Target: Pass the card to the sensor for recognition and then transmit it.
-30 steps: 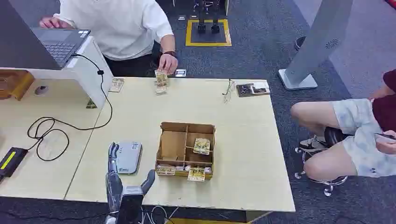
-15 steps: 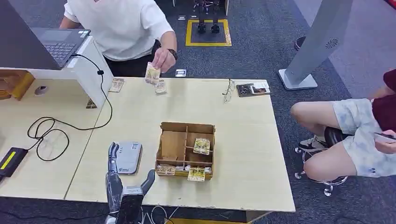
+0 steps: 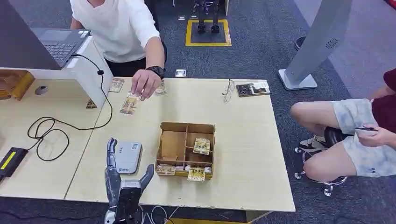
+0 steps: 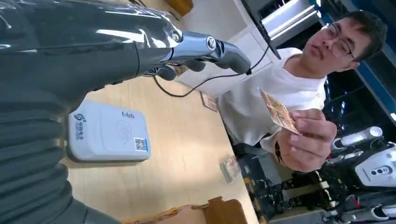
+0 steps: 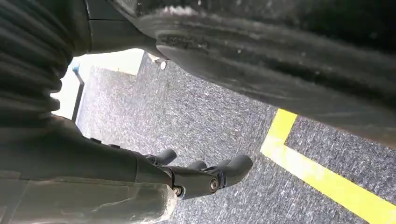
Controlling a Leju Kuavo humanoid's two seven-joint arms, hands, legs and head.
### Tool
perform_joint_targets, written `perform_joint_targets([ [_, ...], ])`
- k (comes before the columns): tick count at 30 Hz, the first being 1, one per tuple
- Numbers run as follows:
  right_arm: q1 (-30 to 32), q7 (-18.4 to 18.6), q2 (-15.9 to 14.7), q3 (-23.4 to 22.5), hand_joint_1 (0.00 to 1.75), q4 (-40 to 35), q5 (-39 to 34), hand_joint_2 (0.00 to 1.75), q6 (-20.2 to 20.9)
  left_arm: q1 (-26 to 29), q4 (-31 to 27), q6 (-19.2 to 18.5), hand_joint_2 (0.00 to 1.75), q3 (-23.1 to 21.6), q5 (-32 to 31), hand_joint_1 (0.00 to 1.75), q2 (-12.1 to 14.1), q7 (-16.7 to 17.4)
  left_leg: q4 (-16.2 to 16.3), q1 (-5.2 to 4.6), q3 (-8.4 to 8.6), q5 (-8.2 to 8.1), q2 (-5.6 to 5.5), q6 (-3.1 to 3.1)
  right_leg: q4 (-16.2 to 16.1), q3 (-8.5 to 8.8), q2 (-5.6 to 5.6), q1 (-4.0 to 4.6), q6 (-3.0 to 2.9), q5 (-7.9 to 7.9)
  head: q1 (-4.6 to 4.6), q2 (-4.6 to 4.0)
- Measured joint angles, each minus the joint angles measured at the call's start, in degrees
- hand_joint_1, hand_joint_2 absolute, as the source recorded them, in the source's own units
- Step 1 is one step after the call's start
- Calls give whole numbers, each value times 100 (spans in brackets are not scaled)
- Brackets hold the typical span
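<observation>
The task is at its very start, I judge. The left hand waits empty with fingers spread beside the sensor on the desk. A person's hand holds the card. The right hand hangs empty, fingers loosely apart.

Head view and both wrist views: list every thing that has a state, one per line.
Left hand: raised at the table's near edge, fingers apart, holds nothing.
Right hand: hangs over the carpet, fingers loosely curled, holds nothing.
Card: held out over the table in a person's hand.
Reader: flat on the table, nothing on it.
Box: open-topped, cards in some compartments.
Laptop: lid open.
</observation>
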Motion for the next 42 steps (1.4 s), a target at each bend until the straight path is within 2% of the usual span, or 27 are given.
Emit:
perform_joint_targets([
  [3,-6,9,0,0,0,2,70,175,-2,-158,42,2,175,123,-482,0,-103,17,0,0,-1,1,0,1,0,0,0,0,1,1,0,0],
  [5,-14,50,-2,2,0,2,131,175,2,-307,70,2,175,431,-1096,0,-280,-148,0,0,1,2,1,1,0,1,1,0,1,4,4,0],
  [7,-20,63,-7,13,0,4,188,175,22,-441,72,2,175,786,-1564,0,-336,-273,0,0,6,2,8,1,0,1,7,0,-1,5,0,0],
  [13,-38,77,-50,116,0,35,218,175,79,-856,72,2,175,1550,-2200,0,-393,-332,0,2,6,7,6,-6,3,1,7,2,-2,6,-2,0],
  [14,-40,76,-57,147,0,37,218,175,87,-926,72,2,0,1666,-2304,0,-406,-330,0,2,6,7,6,-7,3,1,7,2,-2,6,0,0],
  [19,-47,81,-94,258,0,66,218,175,133,-1175,22,2,0,2083,-2730,0,-428,-302,0,2,5,8,5,-8,4,1,7,1,-2,7,0,0],
  [20,-48,81,-101,280,0,70,218,175,135,-1209,-2,2,175,2159,-2791,0,-431,-302,0,2,5,8,5,-8,3,1,7,1,-2,7,0,0],
  [24,-54,87,-118,313,0,85,218,175,135,-1274,-37,2,175,2304,-2878,0,-437,-302,0,2,5,8,5,-8,3,1,7,1,-2,7,-2,0],
  [34,-73,105,-140,319,0,118,214,175,135,-1278,-52,2,175,2343,-2889,0,-441,-260,0,2,5,8,5,-8,3,1,7,1,-2,7,-2,0],
  [42,-75,120,-142,319,0,122,208,175,129,-1277,-52,2,175,2343,-2666,0,-442,-304,0,2,5,8,5,-8,3,1,7,1,-2,7,-2,0],
])
